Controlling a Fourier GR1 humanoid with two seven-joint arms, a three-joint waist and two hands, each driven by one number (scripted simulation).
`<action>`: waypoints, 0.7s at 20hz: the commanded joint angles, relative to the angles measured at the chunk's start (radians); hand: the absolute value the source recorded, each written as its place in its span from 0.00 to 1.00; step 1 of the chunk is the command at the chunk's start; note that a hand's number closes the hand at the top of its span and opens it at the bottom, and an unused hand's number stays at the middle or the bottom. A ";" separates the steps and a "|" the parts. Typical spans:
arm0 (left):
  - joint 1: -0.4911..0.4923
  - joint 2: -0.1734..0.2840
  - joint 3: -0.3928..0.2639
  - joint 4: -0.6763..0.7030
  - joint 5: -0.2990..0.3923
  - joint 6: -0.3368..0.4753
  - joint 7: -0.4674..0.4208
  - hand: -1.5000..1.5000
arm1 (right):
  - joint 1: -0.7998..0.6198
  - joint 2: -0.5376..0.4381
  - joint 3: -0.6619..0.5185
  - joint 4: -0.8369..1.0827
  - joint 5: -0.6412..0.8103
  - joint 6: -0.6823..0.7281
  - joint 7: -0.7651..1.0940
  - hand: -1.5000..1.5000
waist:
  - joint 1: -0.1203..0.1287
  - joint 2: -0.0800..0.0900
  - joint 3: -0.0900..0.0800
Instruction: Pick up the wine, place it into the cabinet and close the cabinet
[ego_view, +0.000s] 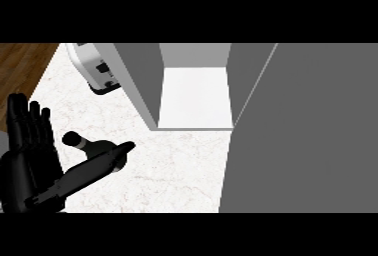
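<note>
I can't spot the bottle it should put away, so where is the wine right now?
The dark wine bottle lies on the white marble counter at the head view's lower left, beside the black left hand, left of the open grey cabinet.

No readable text, label, brand, number or sign anywhere in head view. Wine bottle (92, 150): plain dark surface, no label legible. Cabinet (193, 85): blank grey panels, no marking. White appliance (92, 67) at table's far left: dark spots on its side, too small to tell whether they carry lettering. Table (162, 165): marbled pattern only, no writing.
</note>
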 joint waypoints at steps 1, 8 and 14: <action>0.088 0.008 0.040 0.042 0.104 0.002 -0.152 0.00 | 0.117 0.013 -0.033 -0.090 -0.133 0.056 -0.028 0.00 | -0.002 -0.002 0.001; 0.165 0.003 0.127 0.175 0.284 -0.071 -0.406 0.00 | 0.000 0.041 0.023 -0.083 -0.080 0.003 0.075 0.00 | 0.008 -0.001 -0.001; 0.159 -0.046 0.168 0.335 0.352 -0.109 -0.569 0.00 | 0.050 0.033 -0.047 -0.105 -0.162 0.050 0.062 0.00 | -0.001 -0.001 0.000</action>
